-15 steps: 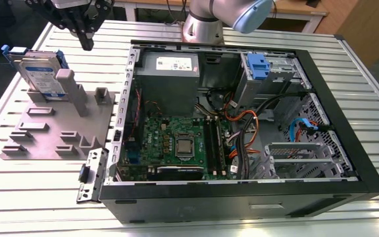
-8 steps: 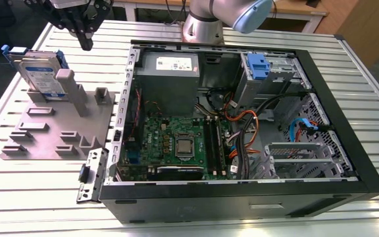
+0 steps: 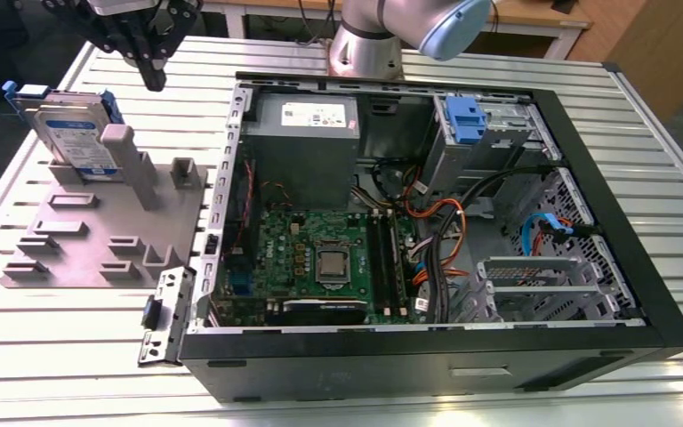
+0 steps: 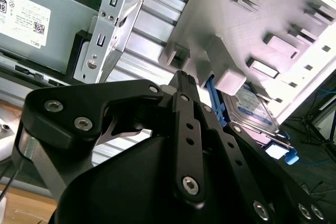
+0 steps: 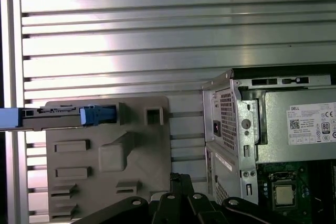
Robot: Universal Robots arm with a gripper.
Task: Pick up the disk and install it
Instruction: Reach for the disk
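At the exterior view's left, the disk (image 3: 75, 133) stands on edge in a slot at the far end of a grey fixture (image 3: 104, 240) on the slatted counter (image 3: 33, 356). It has not been picked up, so by my reading both the pickup and the install remain to be done.

The gripper (image 3: 153, 82) hangs above the fixture, a little to the right of the disk and apart from it, pointing straight down. Its fingers (image 3: 152, 67) look pressed together and hold nothing. In the second wrist view the disk (image 4: 252, 109) lies beyond the fingers, edged in blue.

Further right sits the open computer case (image 3: 437, 356), with the power supply (image 3: 306, 133) and a blue latch (image 3: 465, 116) at its far side. The disk is wholly outside it. The arm (image 3: 377, 36) rises behind the case.
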